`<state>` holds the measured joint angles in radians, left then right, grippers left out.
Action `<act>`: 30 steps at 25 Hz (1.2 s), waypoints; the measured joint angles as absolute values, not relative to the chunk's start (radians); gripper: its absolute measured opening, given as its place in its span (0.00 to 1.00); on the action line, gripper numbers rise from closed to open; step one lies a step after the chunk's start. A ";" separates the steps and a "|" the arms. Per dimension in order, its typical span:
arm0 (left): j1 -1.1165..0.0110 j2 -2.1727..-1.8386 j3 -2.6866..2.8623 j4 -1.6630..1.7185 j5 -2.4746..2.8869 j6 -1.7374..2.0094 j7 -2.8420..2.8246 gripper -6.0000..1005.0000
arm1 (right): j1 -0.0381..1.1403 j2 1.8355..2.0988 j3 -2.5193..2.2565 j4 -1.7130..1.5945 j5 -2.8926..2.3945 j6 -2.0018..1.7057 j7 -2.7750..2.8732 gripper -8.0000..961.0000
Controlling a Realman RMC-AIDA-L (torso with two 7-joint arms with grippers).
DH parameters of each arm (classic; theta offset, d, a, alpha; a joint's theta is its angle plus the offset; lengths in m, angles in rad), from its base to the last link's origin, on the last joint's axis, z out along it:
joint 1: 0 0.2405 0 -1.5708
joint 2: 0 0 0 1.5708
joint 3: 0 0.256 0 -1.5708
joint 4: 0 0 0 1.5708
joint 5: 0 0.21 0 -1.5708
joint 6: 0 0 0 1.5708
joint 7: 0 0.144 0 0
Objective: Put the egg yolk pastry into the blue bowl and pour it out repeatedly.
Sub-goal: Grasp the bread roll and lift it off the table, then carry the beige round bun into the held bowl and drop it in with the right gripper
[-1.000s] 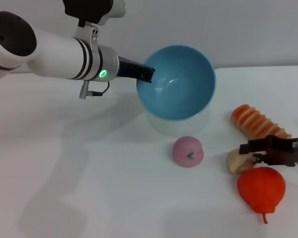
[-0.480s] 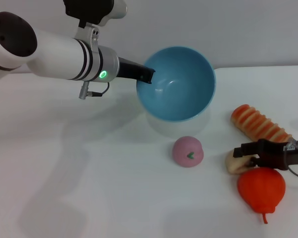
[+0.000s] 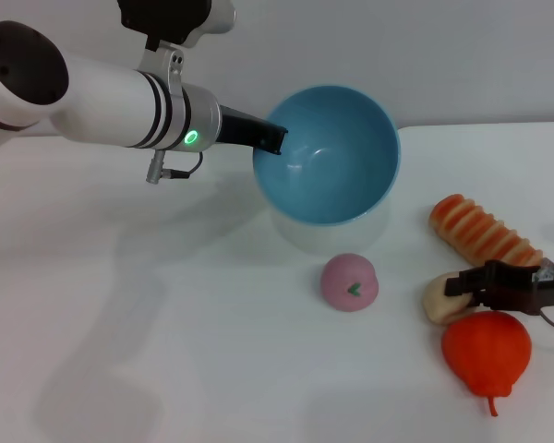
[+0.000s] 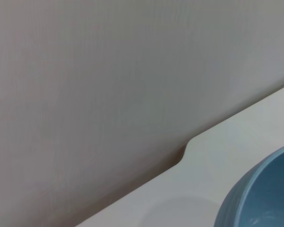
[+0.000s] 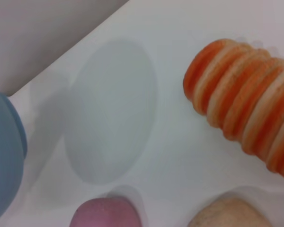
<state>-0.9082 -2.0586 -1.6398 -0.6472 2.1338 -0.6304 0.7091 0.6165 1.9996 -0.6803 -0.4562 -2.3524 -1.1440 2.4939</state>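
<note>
My left gripper (image 3: 272,138) is shut on the left rim of the blue bowl (image 3: 337,157) and holds it off the table, tilted with its empty inside facing me. The bowl's edge also shows in the left wrist view (image 4: 260,198) and the right wrist view (image 5: 2,161). The egg yolk pastry (image 3: 436,300) lies on the table at the right, between the striped bread and the red fruit. My right gripper (image 3: 460,288) is low at the pastry's right end, fingers open on either side of it. The pastry shows at the right wrist view's edge (image 5: 227,215).
A pink bun with a green mark (image 3: 349,281) lies in front of the bowl and also shows in the right wrist view (image 5: 104,213). An orange-and-cream striped bread (image 3: 480,231) lies behind the pastry. An orange-red pear-shaped fruit (image 3: 487,349) lies just in front of my right gripper.
My right gripper has sunk a little and drawn slightly to the right, staying at the pastry. The left arm and the bowl have not moved.
</note>
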 joint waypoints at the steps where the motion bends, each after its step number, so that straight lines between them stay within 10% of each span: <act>1: -0.909 -2.059 -1.640 -0.646 2.134 -0.630 0.709 0.00 | 0.617 2.000 -0.682 -0.459 -2.353 -1.143 2.486 0.35; 30: -0.959 -2.059 -1.643 -0.644 2.400 -0.740 0.522 0.00 | 0.651 2.041 -0.690 -0.821 -2.144 -1.481 2.407 0.12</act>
